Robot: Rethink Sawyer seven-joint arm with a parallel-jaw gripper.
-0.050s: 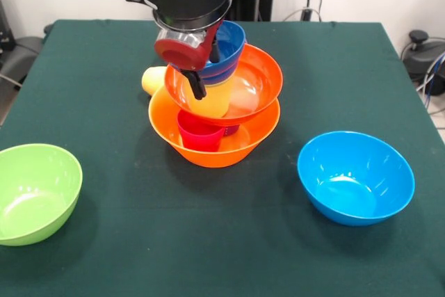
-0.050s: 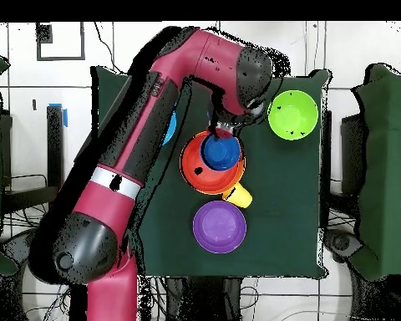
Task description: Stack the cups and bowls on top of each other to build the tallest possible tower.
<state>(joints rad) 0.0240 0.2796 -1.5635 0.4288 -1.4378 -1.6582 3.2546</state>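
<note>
Down at the front edge sits the glossy lime green plastic bowl (image 1: 35, 193), upright and open to the ceiling, with the glossy light blue plastic bowl (image 1: 356, 177) across from it on the dark green table cloth (image 1: 139, 241), also mouth-up, both well apart from the pile. Mid-table stands the tower (image 1: 217, 106), and it leans: the big orange-yellow base bowl (image 1: 208, 151) sits level, a small red-pink plastic cup (image 1: 200, 132) stands upright inside it, and the red-orange bowl (image 1: 254, 81) above is tilted, rim higher at the back. Inside that one, an orange-yellow tumbler (image 1: 212, 99) stands mouth-up, with the small dark blue bowl (image 1: 229, 46) perched on top, tipped toward the camera. A ribbed pale yellow cup (image 1: 154, 79) lies on its side just behind the base bowl, touching it, long axis across the table. From overhead, the glossy purple bowl (image 2: 219, 226) sits alone beside the pile. The red and black gripper (image 1: 197, 78) hangs right over the tower, a dark fingertip (image 1: 199, 88) at the red-orange rim; whether it is clamped or parted, I cannot tell.
</note>
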